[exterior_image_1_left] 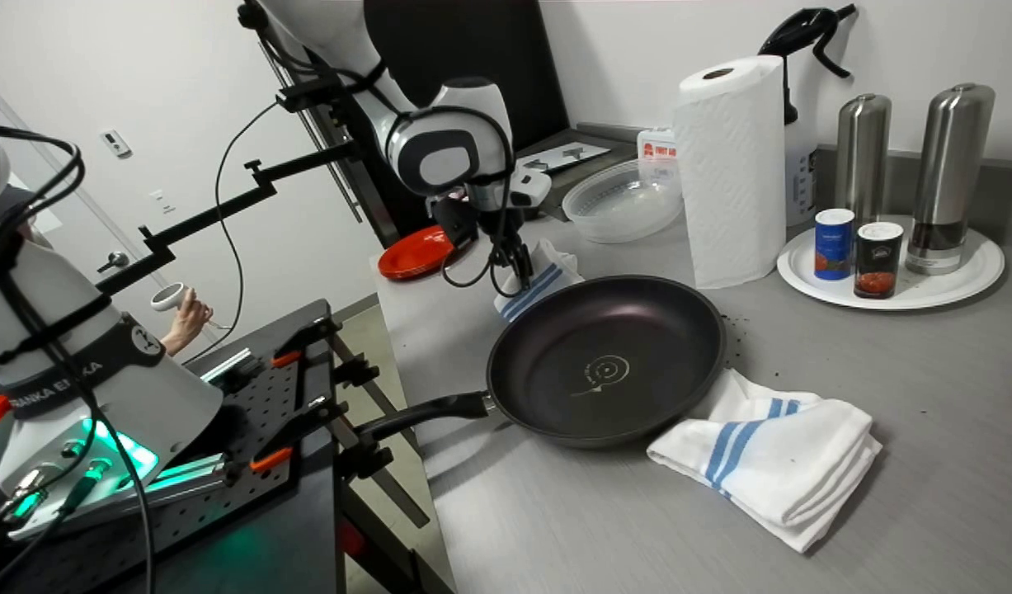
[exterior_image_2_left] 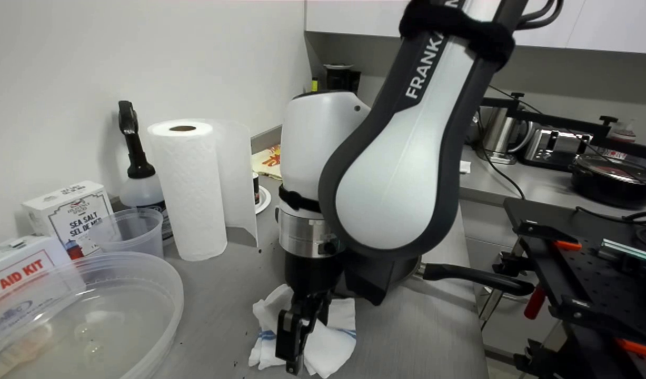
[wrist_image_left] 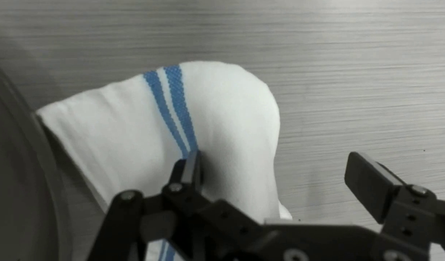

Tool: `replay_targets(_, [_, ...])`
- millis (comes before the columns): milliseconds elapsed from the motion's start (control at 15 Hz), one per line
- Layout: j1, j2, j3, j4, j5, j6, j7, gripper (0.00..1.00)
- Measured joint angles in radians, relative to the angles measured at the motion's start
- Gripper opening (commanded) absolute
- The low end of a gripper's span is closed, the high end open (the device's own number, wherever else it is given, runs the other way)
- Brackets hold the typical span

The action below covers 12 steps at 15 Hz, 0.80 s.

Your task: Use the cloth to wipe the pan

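Note:
A white cloth with blue stripes (exterior_image_1_left: 557, 272) lies crumpled on the counter beside the dark pan (exterior_image_1_left: 538, 371). The cloth shows in the wrist view (wrist_image_left: 226, 105), with the pan's rim (wrist_image_left: 50, 181) at the left. My gripper (wrist_image_left: 275, 159) is open and points down at the cloth. One finger is over or against the cloth by the stripes; the other is past its edge, over bare counter. The gripper (exterior_image_2_left: 296, 355) hides part of the cloth (exterior_image_2_left: 333, 345) in an exterior view, where the arm hides most of the pan. A second folded striped cloth (exterior_image_1_left: 786, 470) lies at the pan's opposite side.
The pan's handle (exterior_image_1_left: 427, 415) sticks out past the counter edge. A paper towel roll (exterior_image_1_left: 730, 181), a transparent tub (exterior_image_1_left: 625, 206) and a red plate (exterior_image_1_left: 415, 252) stand nearby. A white plate (exterior_image_1_left: 963, 285) holds shakers and grinders. Dark crumbs lie near the pan.

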Motion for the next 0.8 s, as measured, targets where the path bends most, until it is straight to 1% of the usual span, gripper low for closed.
replay_targets(400, [0.016,0.038,-0.049,0.052,-0.048,0.029,0.000,1.00])
replay_targets(800, [0.030,0.050,-0.109,0.057,-0.078,0.028,0.001,1.00])
